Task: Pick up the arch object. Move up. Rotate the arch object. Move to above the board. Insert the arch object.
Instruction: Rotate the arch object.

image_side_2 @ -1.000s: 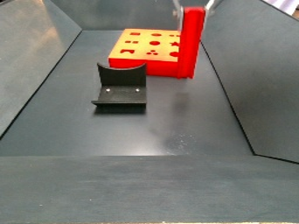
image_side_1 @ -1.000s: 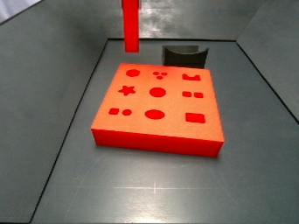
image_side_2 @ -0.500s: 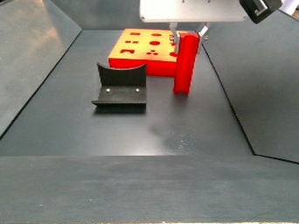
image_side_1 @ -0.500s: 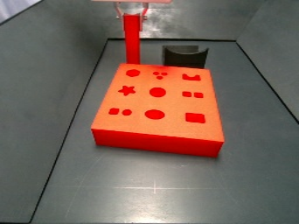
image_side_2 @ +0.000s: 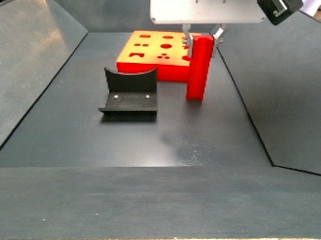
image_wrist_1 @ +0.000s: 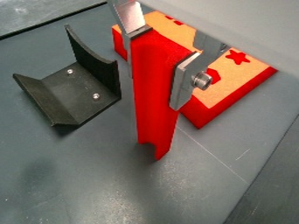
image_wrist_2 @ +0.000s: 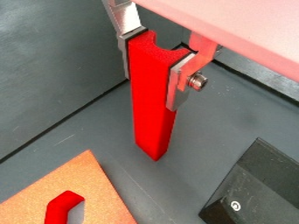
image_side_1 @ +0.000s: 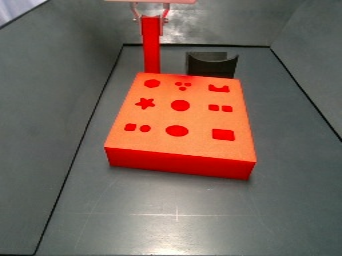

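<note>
The arch object (image_wrist_1: 152, 105) is a tall bright red bar standing upright, its lower end at the dark floor, with a curved notch in its top in a wrist view (image_wrist_2: 152, 105). My gripper (image_wrist_1: 158, 52) is shut on its upper part, one silver finger flat against each side; it shows the same in the second wrist view (image_wrist_2: 152, 52). In both side views the bar (image_side_1: 151, 45) (image_side_2: 197, 70) stands just beyond the board's end under the gripper (image_side_1: 152, 14) (image_side_2: 198, 37). The board (image_side_1: 201, 150) is a wide red-orange slab with darker shaped holes, also in a side view (image_side_2: 150, 64).
The fixture (image_side_1: 211, 63) (image_side_2: 129, 92), a dark bracket with a curved notch, stands on the floor beside the bar and near the board's end; it also shows in both wrist views (image_wrist_1: 70, 83) (image_wrist_2: 251, 192). Sloping grey walls (image_side_1: 80, 50) enclose the floor.
A second ago the bar sat higher and larger in both side views, with the gripper body mostly out of frame. Since then the gripper body has come into view above it. Nothing has moved over the last half second.
</note>
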Robot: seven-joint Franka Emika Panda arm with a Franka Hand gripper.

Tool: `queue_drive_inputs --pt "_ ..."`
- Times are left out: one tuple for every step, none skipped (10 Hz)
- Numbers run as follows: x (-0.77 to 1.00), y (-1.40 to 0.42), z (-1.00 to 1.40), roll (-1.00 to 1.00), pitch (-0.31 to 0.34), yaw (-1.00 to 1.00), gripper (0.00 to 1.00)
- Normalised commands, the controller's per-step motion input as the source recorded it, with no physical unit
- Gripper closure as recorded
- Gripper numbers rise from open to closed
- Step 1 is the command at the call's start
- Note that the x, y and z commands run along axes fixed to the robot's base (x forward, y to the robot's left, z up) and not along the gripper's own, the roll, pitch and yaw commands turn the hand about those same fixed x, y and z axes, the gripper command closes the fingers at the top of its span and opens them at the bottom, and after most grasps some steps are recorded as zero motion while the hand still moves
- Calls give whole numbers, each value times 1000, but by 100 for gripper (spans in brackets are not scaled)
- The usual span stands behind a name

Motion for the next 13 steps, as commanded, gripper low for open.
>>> queue_drive_inputs --pt "-8 29 -186 -80 -41 -48 100" --pt "-8 28 -186 -80 -41 -46 100" --pt "-8 28 -186 -80 -41 -44 100" --pt "-7 28 -186 -80 -41 -43 100" --pt "0 0 0 120 -41 -43 0" --pt "0 0 1000 102 -38 -13 0" --pt "-28 -4 1000 93 -8 -9 0" --pt "-41 -7 1000 80 15 -5 0" --pt "-19 -9 788 48 46 5 0" --pt "-12 -9 667 33 54 9 0" --pt "5 -8 361 -6 76 10 0" --pt "11 -7 241 -20 85 10 0" --pt "0 83 0 -3 7 1000 0"
